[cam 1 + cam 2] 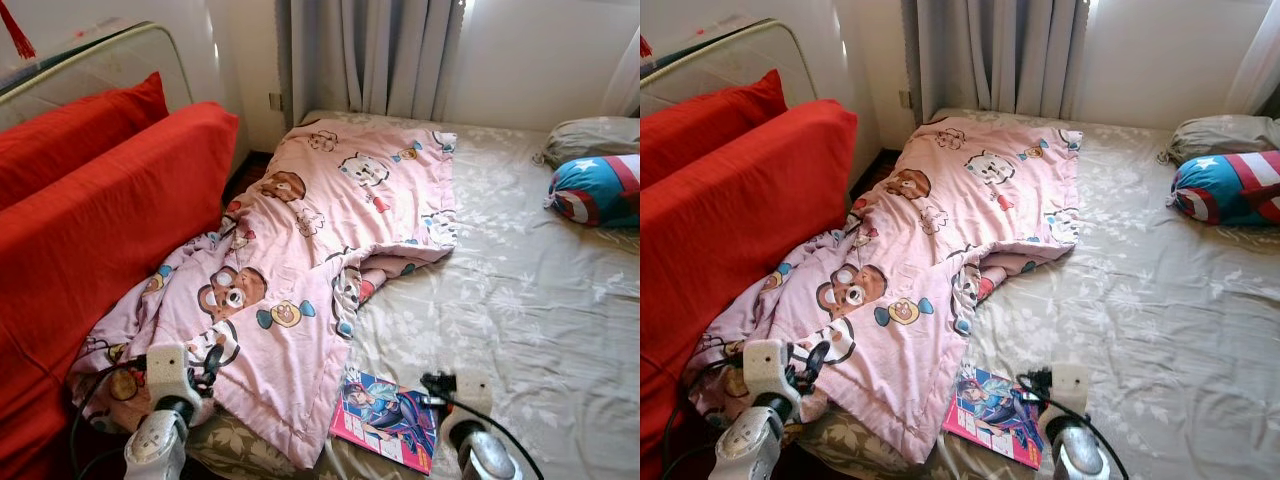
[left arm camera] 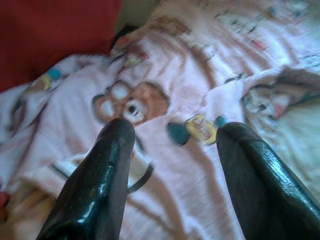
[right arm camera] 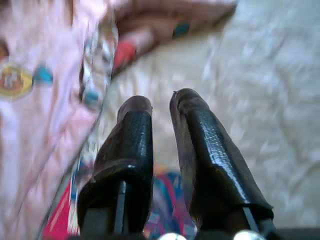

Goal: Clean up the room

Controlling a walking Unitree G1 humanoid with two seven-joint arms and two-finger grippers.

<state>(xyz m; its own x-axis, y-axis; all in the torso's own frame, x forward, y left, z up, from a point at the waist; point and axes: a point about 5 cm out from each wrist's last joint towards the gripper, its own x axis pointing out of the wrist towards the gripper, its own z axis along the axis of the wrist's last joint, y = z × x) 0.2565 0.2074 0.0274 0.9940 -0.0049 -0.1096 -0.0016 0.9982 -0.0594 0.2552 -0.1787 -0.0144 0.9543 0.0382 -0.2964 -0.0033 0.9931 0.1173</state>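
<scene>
Blanket (image 1: 300, 260) just beyond left pincer (image 2: 175, 135)

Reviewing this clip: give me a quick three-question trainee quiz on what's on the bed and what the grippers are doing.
1. True or false: the magazine lies on the bed with one edge tucked under the pink blanket.
2. Which gripper has its fingers spread wide? A) left gripper B) right gripper
3. Fill in: the star-and-stripes pillow lies on the robot's ____ side of the bed.

Key:
1. True; the blanket's lower corner overlaps its left edge.
2. A; in its wrist view the fingers stand well apart over the bear print, while the right gripper's fingers sit nearly together above the magazine.
3. Right.
</scene>
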